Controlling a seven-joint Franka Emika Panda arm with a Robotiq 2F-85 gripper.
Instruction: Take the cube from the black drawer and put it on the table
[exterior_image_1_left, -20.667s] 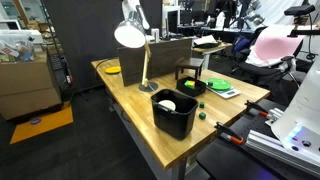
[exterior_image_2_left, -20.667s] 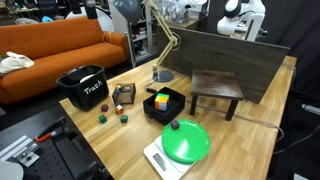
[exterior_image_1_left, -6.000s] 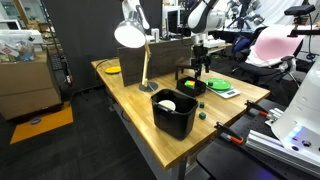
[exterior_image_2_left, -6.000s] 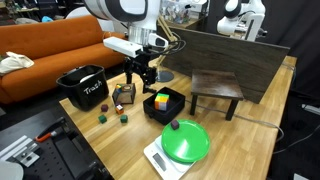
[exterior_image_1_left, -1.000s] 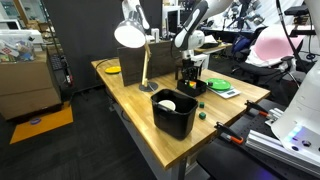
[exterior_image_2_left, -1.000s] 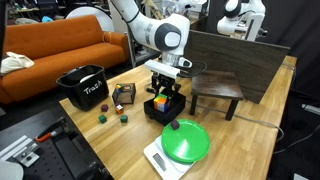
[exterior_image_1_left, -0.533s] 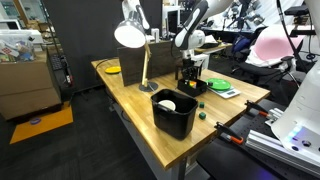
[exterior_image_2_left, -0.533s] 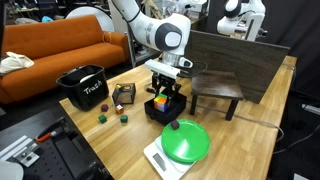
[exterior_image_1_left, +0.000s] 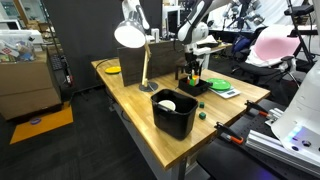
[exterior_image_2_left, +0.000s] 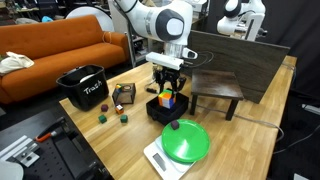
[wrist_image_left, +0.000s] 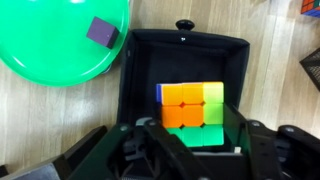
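Note:
A multi-coloured cube (wrist_image_left: 190, 112), orange, yellow-green, green and blue, sits between my gripper's (wrist_image_left: 200, 142) two dark fingers (wrist_image_left: 150, 150). The gripper is shut on the cube. Under it lies the black drawer (wrist_image_left: 136, 70), an open box with a knob on its far wall. In an exterior view the cube (exterior_image_2_left: 167, 99) hangs in the gripper (exterior_image_2_left: 167, 96) just over the drawer (exterior_image_2_left: 153, 112). From the opposite side, the gripper (exterior_image_1_left: 191, 72) stands above the drawer (exterior_image_1_left: 183, 84) on the light wooden table (exterior_image_1_left: 125, 95), and the cube is hard to make out there.
A green plate (exterior_image_2_left: 187, 143) on a scale lies beside the drawer, a purple block (wrist_image_left: 101, 31) on it. A deep black tub (exterior_image_2_left: 82, 88), a small frame object (exterior_image_2_left: 123, 96), loose small blocks (exterior_image_2_left: 103, 117), a desk lamp (exterior_image_1_left: 130, 35) and a low dark stool (exterior_image_2_left: 217, 90) share the table.
The arm has come down to the cube, then risen and turned a little over the drawer, and the cube has come up with the gripper. The drawer has shifted slightly; nothing else on the table has moved.

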